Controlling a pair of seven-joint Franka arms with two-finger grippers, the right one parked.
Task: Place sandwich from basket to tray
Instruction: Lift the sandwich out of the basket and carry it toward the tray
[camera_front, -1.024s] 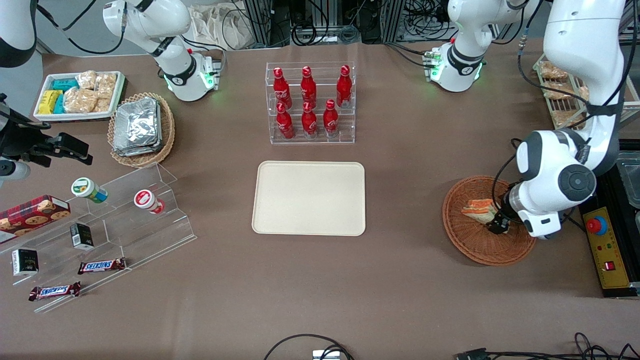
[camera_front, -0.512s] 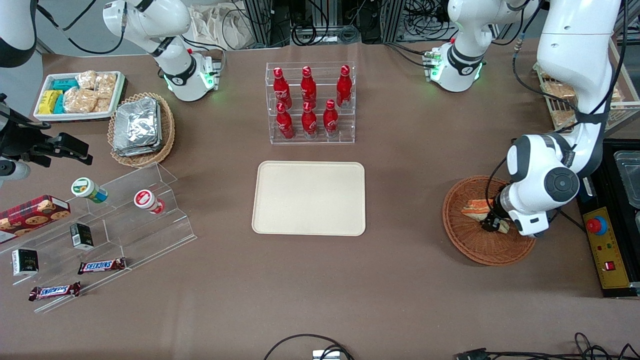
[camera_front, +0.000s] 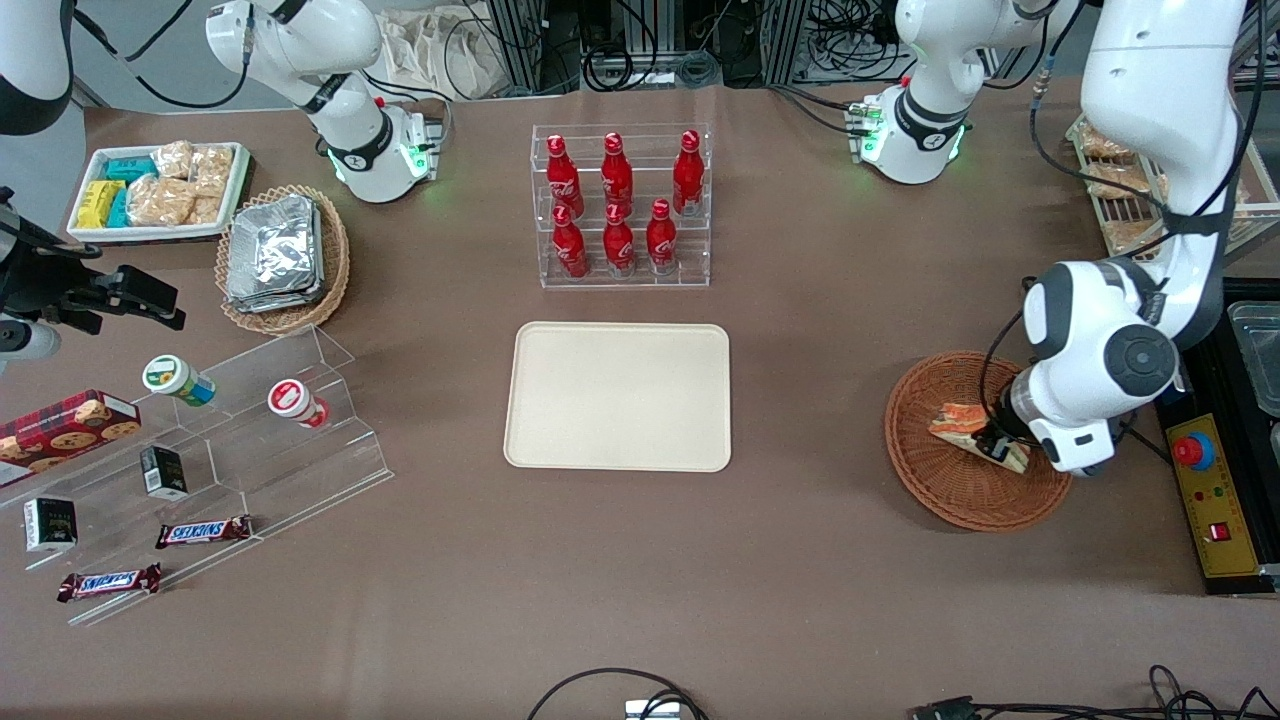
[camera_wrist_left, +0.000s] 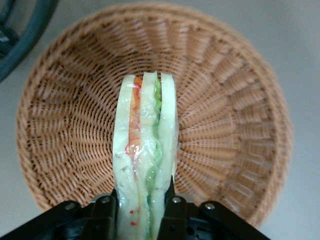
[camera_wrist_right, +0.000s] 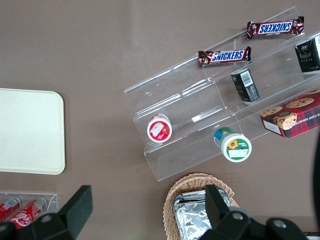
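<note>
Left wrist view shows the gripper closed on the clear-wrapped triangular sandwich of pale bread with orange and green filling, its jaws pinching the two bread faces, the wedge held edge-up above the round reddish-brown woven wicker basket. Judging by this, the grasp is made and the lift out of the basket is under way; next comes a raise clear of the rim, then a carry sideways to the flat rectangular cream-beige plastic tray lying well apart on the brown counter. Nothing stands between them; the clear rack of red bottles sits farther from the front camera than the tray
</note>
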